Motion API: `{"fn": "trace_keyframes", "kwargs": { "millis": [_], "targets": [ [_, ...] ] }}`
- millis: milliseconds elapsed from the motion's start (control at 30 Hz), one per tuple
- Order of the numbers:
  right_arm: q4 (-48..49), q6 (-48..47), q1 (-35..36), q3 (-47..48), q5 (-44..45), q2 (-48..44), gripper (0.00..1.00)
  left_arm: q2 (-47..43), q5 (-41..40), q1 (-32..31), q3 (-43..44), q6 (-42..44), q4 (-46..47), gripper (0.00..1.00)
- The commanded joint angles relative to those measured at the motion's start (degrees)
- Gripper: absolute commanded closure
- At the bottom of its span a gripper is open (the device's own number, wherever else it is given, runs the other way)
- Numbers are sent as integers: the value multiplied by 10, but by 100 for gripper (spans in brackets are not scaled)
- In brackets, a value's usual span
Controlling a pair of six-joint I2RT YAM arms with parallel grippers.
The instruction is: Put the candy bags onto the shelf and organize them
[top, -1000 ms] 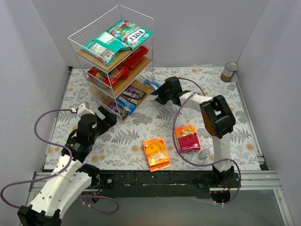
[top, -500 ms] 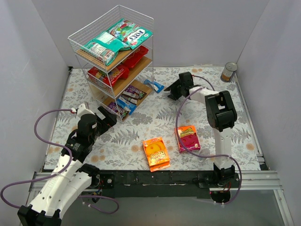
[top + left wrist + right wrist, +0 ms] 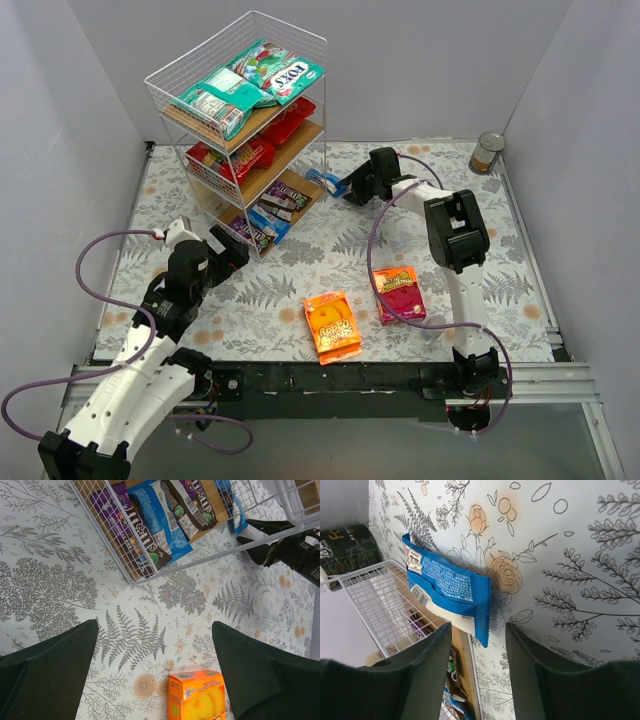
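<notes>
1 blue pack (image 3: 451, 591) by shelf (image 3: 298, 140), can (image 3: 488, 153) far-rt

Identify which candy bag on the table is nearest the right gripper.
The small blue pack at the foot of the shelf; the open right gripper frames its edge. The orange bag and pink-orange bag lie much farther from it.

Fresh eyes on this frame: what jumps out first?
The white wire shelf at the far left stands out, teal-green bags on top. Beside its bottom tier, the right gripper sits open at a blue packet on the table. Near the front lie an orange bag and a pink-orange bag.
</notes>
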Motion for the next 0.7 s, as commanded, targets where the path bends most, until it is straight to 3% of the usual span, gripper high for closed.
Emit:
{"fn": "trace_keyframes", "kwargs": {
  "millis": [0,267,400,500,533,600,667],
  "targets": [
    [17,35,4,10,7,26,44,1,-16,-1,8,9,5,2],
    [88,85,9,15,-1,55,45,6,-22,-1,18,15,2,2],
    [102,96,9,14,4,61,51,7,-23,-1,20,16,-1,2],
    [111,97,9,10,5,61,72,7,-24,-1,19,15,-1,2],
    [115,97,9,7,4,58,84,7,-24,-1,19,14,0,2],
    [128,97,8,-10,12,52,95,7,-25,-1,19,14,0,2],
    [139,98,8,-24,17,39,99,6,-26,-1,19,13,-1,2]
  ]
}}
